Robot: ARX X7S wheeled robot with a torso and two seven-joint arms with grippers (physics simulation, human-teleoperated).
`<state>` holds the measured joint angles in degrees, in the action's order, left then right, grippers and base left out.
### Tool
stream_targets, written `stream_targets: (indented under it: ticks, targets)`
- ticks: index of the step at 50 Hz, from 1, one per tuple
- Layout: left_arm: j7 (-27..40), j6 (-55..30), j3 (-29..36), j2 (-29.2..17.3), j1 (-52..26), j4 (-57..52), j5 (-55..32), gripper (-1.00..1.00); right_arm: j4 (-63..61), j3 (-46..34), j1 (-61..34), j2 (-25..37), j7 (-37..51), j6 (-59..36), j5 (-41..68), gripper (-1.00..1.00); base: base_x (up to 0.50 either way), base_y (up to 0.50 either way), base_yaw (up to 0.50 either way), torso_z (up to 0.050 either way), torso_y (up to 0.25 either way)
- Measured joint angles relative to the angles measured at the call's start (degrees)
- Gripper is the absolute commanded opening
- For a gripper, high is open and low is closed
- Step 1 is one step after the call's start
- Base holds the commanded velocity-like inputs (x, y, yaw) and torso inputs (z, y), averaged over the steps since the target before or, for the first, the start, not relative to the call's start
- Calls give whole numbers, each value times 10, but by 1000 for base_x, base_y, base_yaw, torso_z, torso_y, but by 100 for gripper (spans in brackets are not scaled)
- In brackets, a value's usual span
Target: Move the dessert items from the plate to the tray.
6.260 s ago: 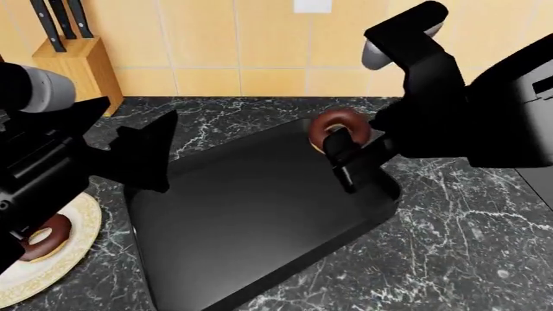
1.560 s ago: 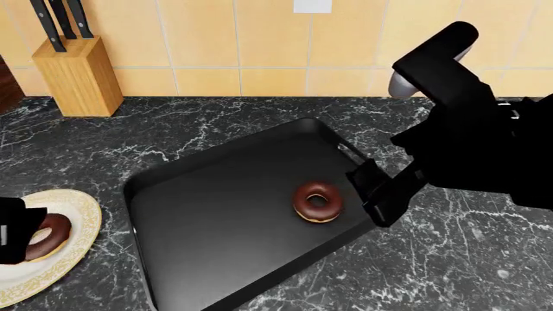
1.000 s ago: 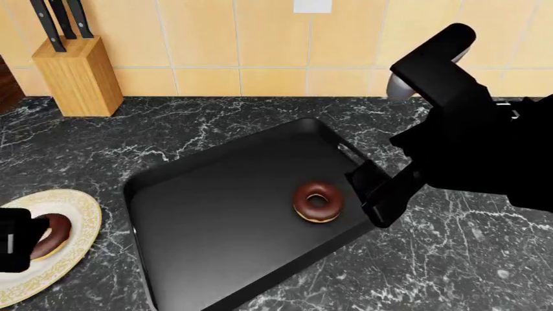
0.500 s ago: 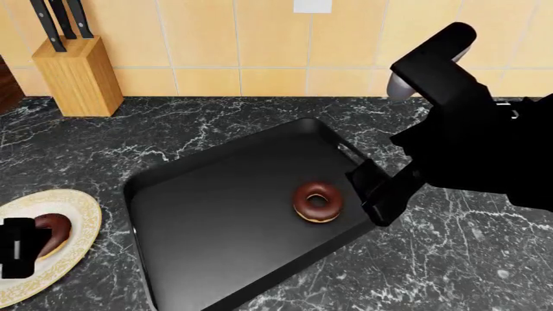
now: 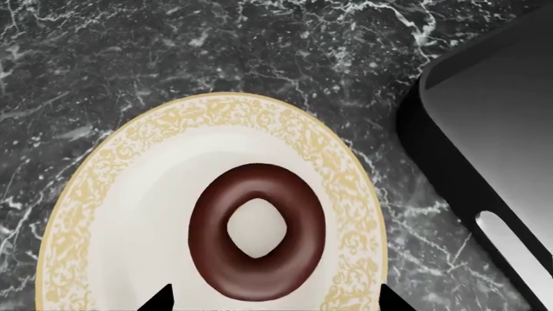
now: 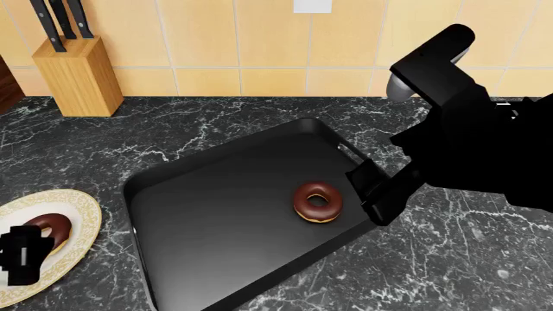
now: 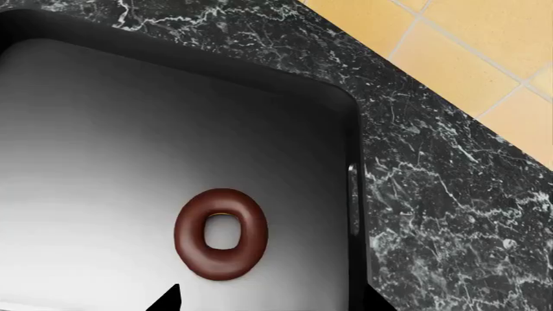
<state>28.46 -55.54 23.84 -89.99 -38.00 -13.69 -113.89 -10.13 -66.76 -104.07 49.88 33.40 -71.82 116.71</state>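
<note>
One chocolate-glazed donut (image 6: pixel 318 202) lies flat on the black tray (image 6: pixel 216 194), near its right rim; it also shows in the right wrist view (image 7: pixel 221 233). My right gripper (image 6: pixel 380 194) is open and empty, just right of that donut above the tray's rim (image 7: pixel 356 149). The second donut (image 6: pixel 50 228) lies on the cream plate with a gold border (image 6: pixel 82 214) at the left. In the left wrist view the donut (image 5: pixel 256 241) sits in the middle of the plate (image 5: pixel 129 194). My left gripper (image 6: pixel 22 256) hovers open over it, fingertips (image 5: pixel 164 299) apart on either side.
A wooden knife block (image 6: pixel 74 71) stands at the back left against the tan tiled wall. The black marble counter (image 6: pixel 449 259) runs all round the tray. The tray's corner and handle slot (image 5: pixel 509 240) lie close beside the plate.
The right gripper, earlier holding a donut over the tray's far corner, has let it go onto the tray. In the last second the left gripper slid a little toward the plate's near edge, still partly covering the donut.
</note>
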Motion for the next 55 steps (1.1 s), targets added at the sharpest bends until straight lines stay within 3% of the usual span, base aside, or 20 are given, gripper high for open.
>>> stream_targets:
  ticks: [19, 55]
  targets:
    - [-6, 19, 7, 3, 18, 14, 11, 100, -3, -2, -2, 3, -1, 0, -2, 100, 0, 0, 0, 0, 0]
    - [24, -56, 4, 88, -28, 72, 57, 100, -7, -5, 4, 6, -11, 6, -15, 100, 0, 0, 0, 0, 0]
